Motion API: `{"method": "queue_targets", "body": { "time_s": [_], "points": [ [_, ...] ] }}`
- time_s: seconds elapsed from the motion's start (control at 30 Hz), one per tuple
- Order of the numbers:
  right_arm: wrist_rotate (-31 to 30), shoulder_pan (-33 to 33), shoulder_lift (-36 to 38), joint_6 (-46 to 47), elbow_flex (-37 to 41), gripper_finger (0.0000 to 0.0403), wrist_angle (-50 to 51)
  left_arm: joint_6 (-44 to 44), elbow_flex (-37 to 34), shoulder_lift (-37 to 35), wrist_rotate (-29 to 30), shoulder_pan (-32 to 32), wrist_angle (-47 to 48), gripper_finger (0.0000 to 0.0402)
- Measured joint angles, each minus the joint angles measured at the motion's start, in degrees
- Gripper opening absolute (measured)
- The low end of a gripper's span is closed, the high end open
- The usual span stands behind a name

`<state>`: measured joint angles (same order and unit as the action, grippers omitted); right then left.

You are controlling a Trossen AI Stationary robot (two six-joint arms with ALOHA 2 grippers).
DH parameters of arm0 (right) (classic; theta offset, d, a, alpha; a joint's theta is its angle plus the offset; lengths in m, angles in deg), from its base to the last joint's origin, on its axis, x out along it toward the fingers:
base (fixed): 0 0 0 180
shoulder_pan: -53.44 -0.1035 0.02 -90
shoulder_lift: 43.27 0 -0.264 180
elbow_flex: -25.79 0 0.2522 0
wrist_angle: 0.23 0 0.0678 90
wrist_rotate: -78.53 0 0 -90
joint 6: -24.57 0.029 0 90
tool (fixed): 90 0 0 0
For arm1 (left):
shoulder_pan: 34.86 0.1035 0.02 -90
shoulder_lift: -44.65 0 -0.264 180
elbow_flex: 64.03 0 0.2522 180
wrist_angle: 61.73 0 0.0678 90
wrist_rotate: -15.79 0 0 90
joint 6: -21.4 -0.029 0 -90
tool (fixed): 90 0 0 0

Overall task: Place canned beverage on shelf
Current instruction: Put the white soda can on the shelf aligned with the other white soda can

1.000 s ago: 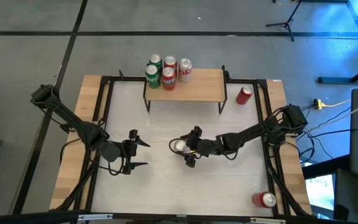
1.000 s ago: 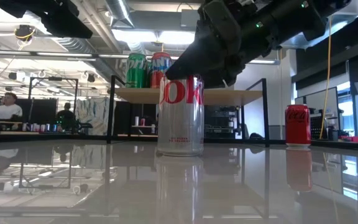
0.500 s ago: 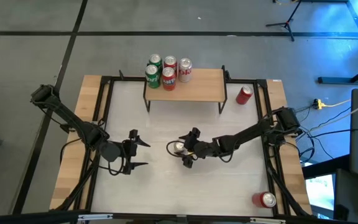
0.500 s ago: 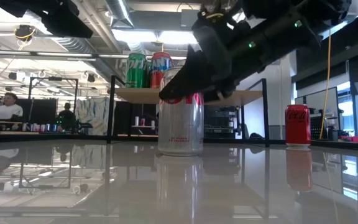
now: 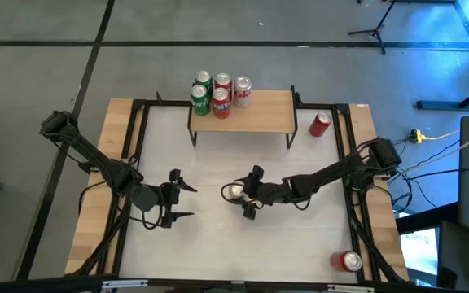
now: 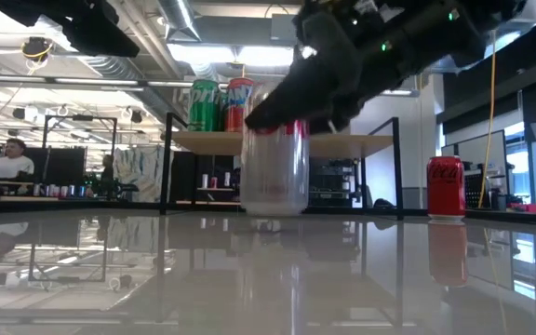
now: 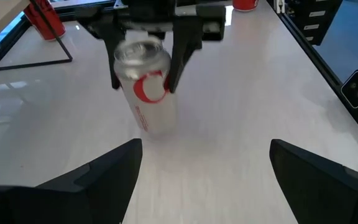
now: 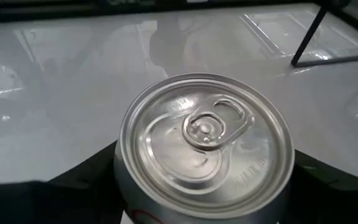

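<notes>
Five cans already stand at the upper-left end of the shelf (image 5: 255, 110), and the one you are working on, a silver Diet Coke can (image 5: 234, 192), is held upright just above the middle of the tabletop (image 5: 300, 244), just below centre in the high view. Your right claw (image 5: 250, 194) brackets that can near its top, one finger on each side as the left wrist view shows; the pads are pressing on the wall and the can is just off the tabletop. Your left claw (image 5: 179, 201) waits to the left of centre with its fingers spread wide and nothing between them. Expect the can to be light if empty and noticeably heavier if full; either way its wall is thin, smooth and slippery, and it may dent under a hard squeeze. Hold it across the round body a little below the rim, keep it vertical, and lift cleanly. Two red cans lie elsewhere: one (image 5: 321, 123) right of the shelf, another (image 5: 348, 261) at lower right.
</notes>
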<state>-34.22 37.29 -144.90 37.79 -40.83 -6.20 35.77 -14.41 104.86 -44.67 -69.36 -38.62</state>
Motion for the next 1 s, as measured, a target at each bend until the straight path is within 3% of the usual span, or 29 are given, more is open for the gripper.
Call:
{"method": "queue_targets", "body": {
  "time_s": [0.2, 0.53, 0.83, 1.0],
  "points": [
    [-0.8, 0.0, 6.2, -1.4, -2.9, 0.0289, 9.6, 0.0, 0.0, 0.0, 0.0, 0.0, 0.1, 0.0343],
    [-7.6, 3.3, 8.9, -6.5, -21.4, 0.0289, 33.7, 0.0, 0.0, 0.0, 0.0, 0.0, 0.0, 0.0343],
    [-7.4, 12.7, 8.8, -11.0, -30.1, 0.0289, 40.0, 0.0, 0.0, 0.0, 0.0, 0.0, 0.0, 0.0343],
    [-0.8, 18.7, 9.6, -12.4, -30.6, 0.0289, 40.2, 0.0, 0.0, 0.0, 0.0, 0.0, 0.0, 0.0343]
  ]
}}
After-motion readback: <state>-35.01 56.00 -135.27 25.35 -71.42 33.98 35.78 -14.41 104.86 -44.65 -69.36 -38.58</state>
